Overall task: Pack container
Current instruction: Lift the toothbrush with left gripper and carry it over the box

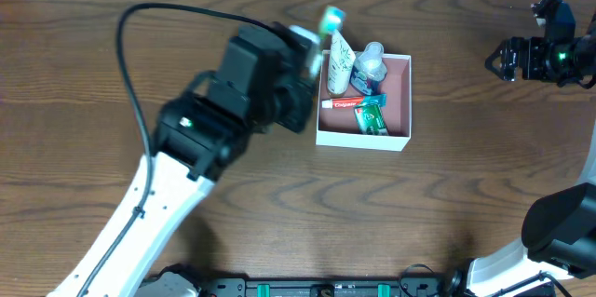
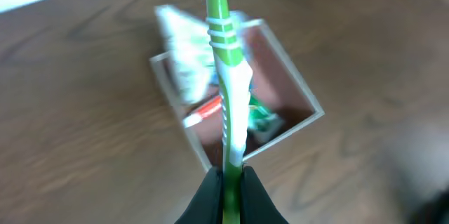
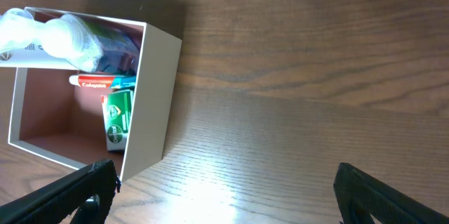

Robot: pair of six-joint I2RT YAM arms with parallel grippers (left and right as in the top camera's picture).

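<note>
While your left pincer is clenched on the green toothbrush at the left edge of the container, right of centre on the tabletop, mind the crowding: the white tube and toothpaste fill that side, so the brush may bridge the walls or tip out. Your right pincer hangs released, well apart. Only the left wrist view shows the grip; overhead, the arm hides it.

The table is being lit evenly, glare being reflected low in the right wrist view; the container is being blurred in the left one.
</note>
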